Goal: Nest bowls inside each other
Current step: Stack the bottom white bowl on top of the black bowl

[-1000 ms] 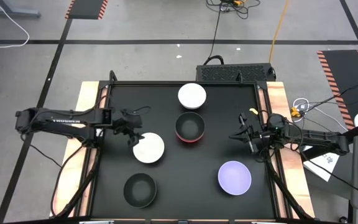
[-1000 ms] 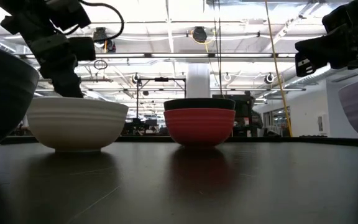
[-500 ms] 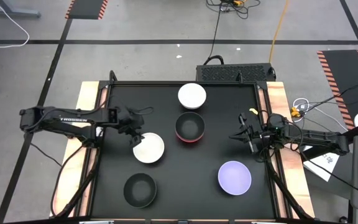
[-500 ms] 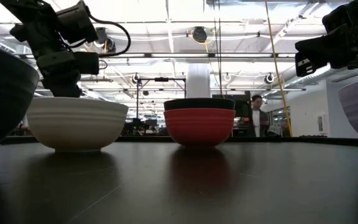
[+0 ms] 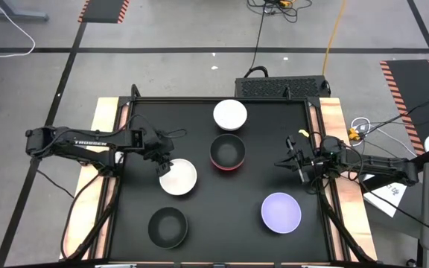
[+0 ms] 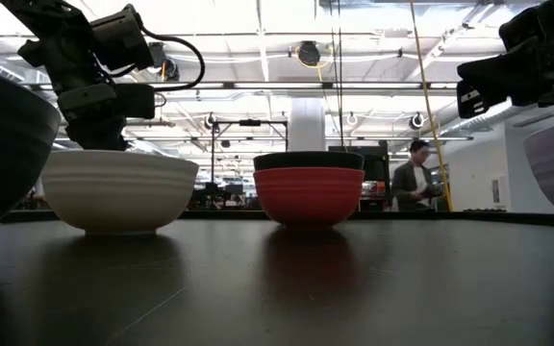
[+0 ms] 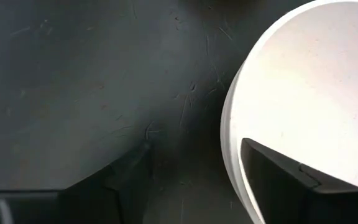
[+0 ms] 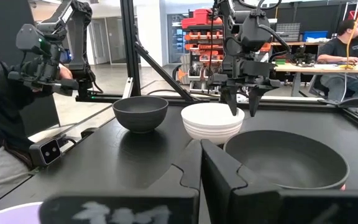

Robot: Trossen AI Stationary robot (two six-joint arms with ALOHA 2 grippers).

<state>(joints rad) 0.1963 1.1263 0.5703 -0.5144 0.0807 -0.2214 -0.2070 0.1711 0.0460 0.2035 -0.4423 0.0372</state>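
A white bowl (image 5: 179, 178) stands on the black table left of centre. My left gripper (image 5: 162, 161) is over its left rim, pointing steeply down and open. In the left wrist view one finger (image 7: 272, 174) is inside the bowl and the other (image 7: 126, 177) is outside, above the table, with the rim (image 7: 227, 134) between them. No touch shows. A black bowl sits inside a red bowl (image 5: 227, 153) at the middle. A second white bowl (image 5: 230, 115), a lavender bowl (image 5: 281, 212) and a lone black bowl (image 5: 167, 227) stand apart. My right gripper (image 5: 280, 162) waits shut at the right.
Wooden boards (image 5: 104, 149) edge the table on both sides. Bare black tabletop (image 5: 222, 201) lies between the bowls. A person (image 6: 415, 183) stands in the room far behind the table.
My left gripper has sunk toward the near white bowl and crept a little toward the table's right, so its fingers now straddle the bowl's left rim. The bowls have not moved.
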